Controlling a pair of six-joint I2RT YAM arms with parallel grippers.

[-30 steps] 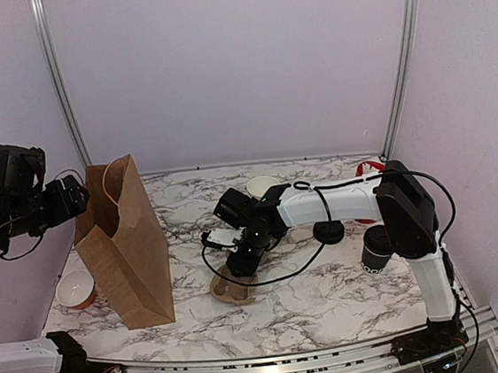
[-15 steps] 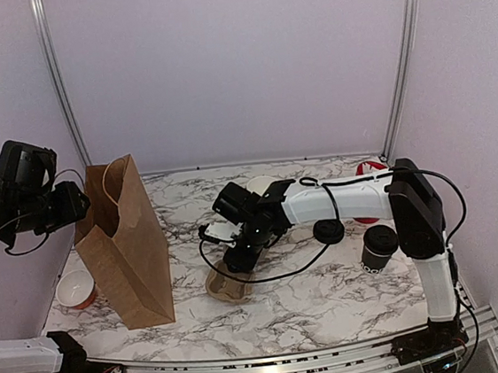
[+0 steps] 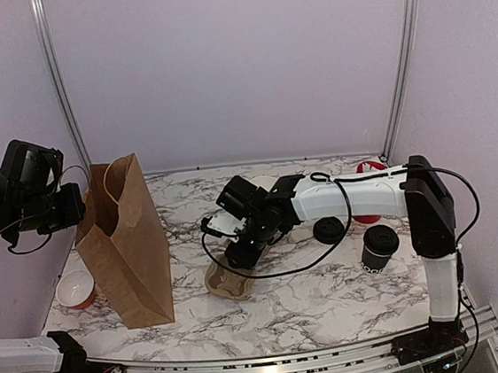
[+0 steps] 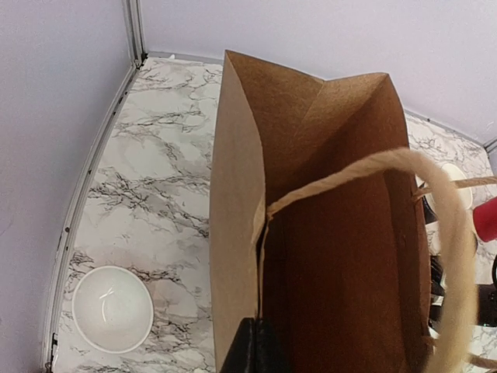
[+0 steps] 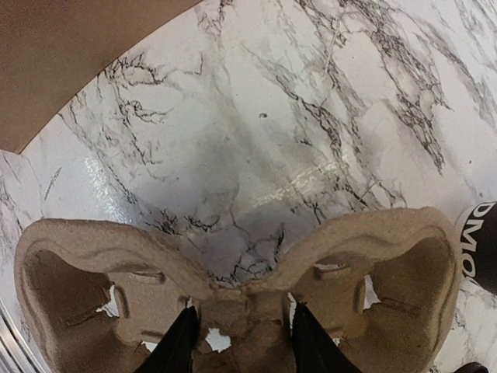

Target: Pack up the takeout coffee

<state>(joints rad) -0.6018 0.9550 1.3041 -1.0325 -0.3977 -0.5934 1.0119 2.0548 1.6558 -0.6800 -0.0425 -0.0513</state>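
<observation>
The takeout coffee, a black cup with a black lid, stands at the right of the table, and its lettered side shows at the edge of the right wrist view. My right gripper is shut on the middle bridge of a brown pulp cup carrier, one finger on each side. A brown paper bag stands open at the left. My left gripper is shut on the near rim of the bag.
A loose black lid lies left of the coffee. A white cup and red items sit at the back. A white bowl rests left of the bag. The bag's rope handle arches over its mouth.
My left gripper has closed on the bag's rim. The right gripper and the cup carrier have risen slightly.
</observation>
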